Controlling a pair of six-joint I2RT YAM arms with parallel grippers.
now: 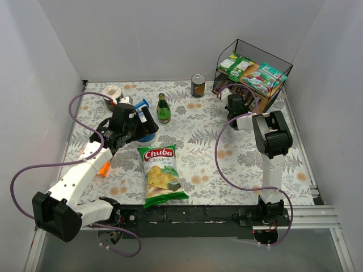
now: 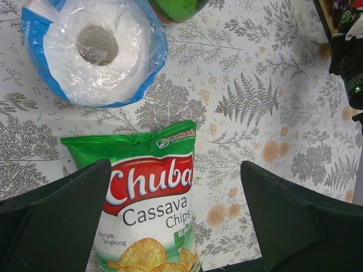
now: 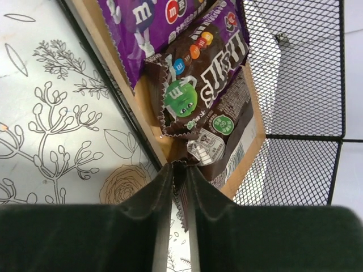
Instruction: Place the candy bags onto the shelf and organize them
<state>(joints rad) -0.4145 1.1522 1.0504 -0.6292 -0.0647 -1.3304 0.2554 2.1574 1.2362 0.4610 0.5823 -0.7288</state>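
Note:
The shelf (image 1: 279,61) stands at the back right. Its top board holds green-and-white candy bags (image 1: 235,63) and a teal one (image 1: 264,77). My right gripper (image 1: 231,103) is at the lower tier's front edge. In the right wrist view it (image 3: 180,175) is shut on the serrated end of a dark brown candy bag (image 3: 227,141), which lies on the lower wooden board (image 3: 108,51) beside another brown bag (image 3: 198,73) and a purple one (image 3: 153,22). My left gripper (image 1: 144,122) is open and empty, and hovers (image 2: 176,209) above the table over the Chuba bag's top.
The Chuba chips bag (image 1: 161,173) lies front centre. A toilet roll in blue wrap (image 2: 96,51), a green bottle (image 1: 163,109), a can (image 1: 198,85) and a white roll (image 1: 113,92) stand behind. An orange packet (image 1: 104,168) lies under the left arm. Wire mesh (image 3: 295,68) closes the shelf's side.

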